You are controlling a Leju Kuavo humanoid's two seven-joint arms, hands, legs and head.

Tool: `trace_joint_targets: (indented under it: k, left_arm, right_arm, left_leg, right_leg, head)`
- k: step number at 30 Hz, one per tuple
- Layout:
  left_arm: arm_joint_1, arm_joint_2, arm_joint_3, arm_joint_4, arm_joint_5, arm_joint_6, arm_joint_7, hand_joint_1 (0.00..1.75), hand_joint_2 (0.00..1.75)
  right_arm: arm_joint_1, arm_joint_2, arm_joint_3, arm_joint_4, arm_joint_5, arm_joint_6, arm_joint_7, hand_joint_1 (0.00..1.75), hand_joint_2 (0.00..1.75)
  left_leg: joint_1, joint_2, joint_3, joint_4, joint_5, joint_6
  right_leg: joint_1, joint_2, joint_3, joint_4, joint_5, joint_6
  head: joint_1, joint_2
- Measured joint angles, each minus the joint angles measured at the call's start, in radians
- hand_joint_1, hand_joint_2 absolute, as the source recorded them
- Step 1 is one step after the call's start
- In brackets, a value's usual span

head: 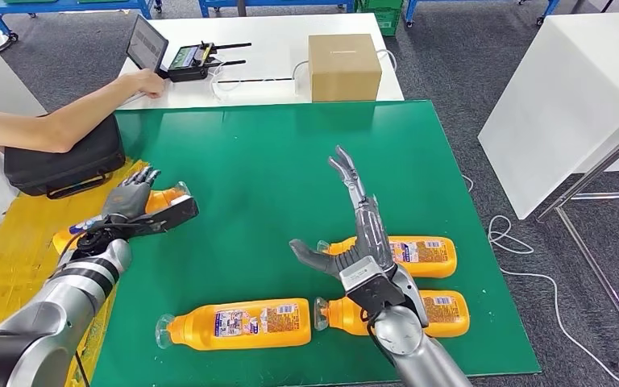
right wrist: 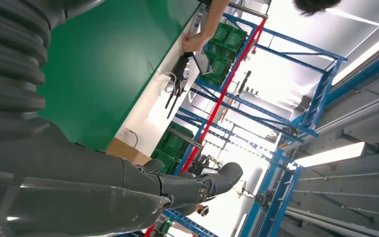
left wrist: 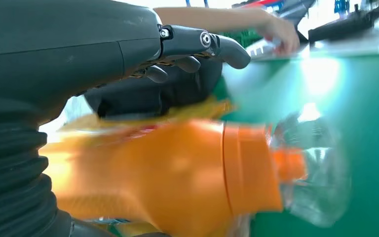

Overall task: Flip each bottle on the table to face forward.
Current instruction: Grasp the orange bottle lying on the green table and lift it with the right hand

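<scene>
The green mat (head: 266, 185) carries four orange bottles, all lying on their sides with long axes running from nine to three o'clock in the head view. Three have their clear caps at the nine o'clock end: the near-left bottle (head: 238, 323), the upper right bottle (head: 423, 255) and the lower right bottle (head: 443, 313). The fourth bottle (head: 165, 197) sits at the mat's nine o'clock edge, half over the yellow surface (head: 16, 250), with its cap at three o'clock. The left hand (head: 133, 201) is open just over this fourth bottle; in the left wrist view its fingers (left wrist: 197, 44) sit above the orange body (left wrist: 177, 168), which does not look like a grip, though the frame is blurred. The right hand (head: 355, 234) hangs above the two right bottles with fingers straight, spread toward twelve o'clock, holding nothing. The left hand is nearest the bottle, but the right hand's turn comes next, I judge.
</scene>
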Motion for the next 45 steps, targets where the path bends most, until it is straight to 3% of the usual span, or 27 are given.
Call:
trace_joint_targets:
  k: [10, 15, 19, 23, 32, 37, 45]
  left_arm:
    - [-0.025, 0.028, -0.045, -0.115, 0.11, -0.071, 0.002, 0.0, 1.75]
    - [-0.016, 0.042, -0.053, -0.223, 0.294, -0.107, -0.083, 0.0, 1.75]
    - [0.028, 0.041, -0.05, -0.335, 0.511, -0.142, -0.18, 0.0, 1.75]
    - [0.079, 0.031, -0.039, -0.436, 0.659, -0.163, -0.227, 0.0, 1.75]
    - [0.125, 0.019, -0.026, -0.531, 0.726, -0.17, -0.247, 0.0, 1.75]
    - [0.143, -0.001, -0.02, -0.561, 0.814, -0.164, -0.271, 0.0, 1.75]
    - [0.153, -0.034, -0.02, -0.574, 0.893, -0.176, -0.295, 0.0, 1.75]
  right_arm:
    - [0.023, 0.012, -0.039, -0.004, 0.035, 0.033, 0.006, 0.0, 1.75]
    - [0.023, 0.007, -0.028, -0.002, 0.131, 0.101, 0.022, 0.0, 1.75]
    - [-0.006, -0.006, 0.04, 0.031, 0.258, 0.171, 0.056, 0.0, 1.75]
    - [-0.047, -0.02, 0.134, 0.093, 0.351, 0.203, 0.08, 0.0, 1.75]
    - [-0.09, -0.036, 0.226, 0.165, 0.387, 0.23, 0.09, 0.0, 1.75]
    - [-0.153, -0.039, 0.326, 0.26, 0.45, 0.27, 0.117, 0.0, 1.75]
    - [-0.233, 0.005, 0.473, 0.462, 0.49, 0.274, 0.18, 0.0, 1.75]
  left_leg:
    - [0.0, 0.0, 0.0, 0.0, 0.0, 0.0]
    - [0.0, 0.0, 0.0, 0.0, 0.0, 0.0]
    - [0.0, 0.0, 0.0, 0.0, 0.0, 0.0]
    - [0.0, 0.0, 0.0, 0.0, 0.0, 0.0]
    - [0.0, 0.0, 0.0, 0.0, 0.0, 0.0]
    - [0.0, 0.0, 0.0, 0.0, 0.0, 0.0]
    - [0.0, 0.0, 0.0, 0.0, 0.0, 0.0]
  right_leg:
    - [0.0, 0.0, 0.0, 0.0, 0.0, 0.0]
    - [0.0, 0.0, 0.0, 0.0, 0.0, 0.0]
    - [0.0, 0.0, 0.0, 0.0, 0.0, 0.0]
    - [0.0, 0.0, 0.0, 0.0, 0.0, 0.0]
    - [0.0, 0.0, 0.0, 0.0, 0.0, 0.0]
    - [0.0, 0.0, 0.0, 0.0, 0.0, 0.0]
    - [0.0, 0.0, 0.0, 0.0, 0.0, 0.0]
  head:
    - [0.0, 0.0]
    - [0.0, 0.0]
    - [0.0, 0.0]
    - [0.0, 0.0]
    - [0.0, 0.0]
    - [0.0, 0.0]
    - [0.0, 0.0]
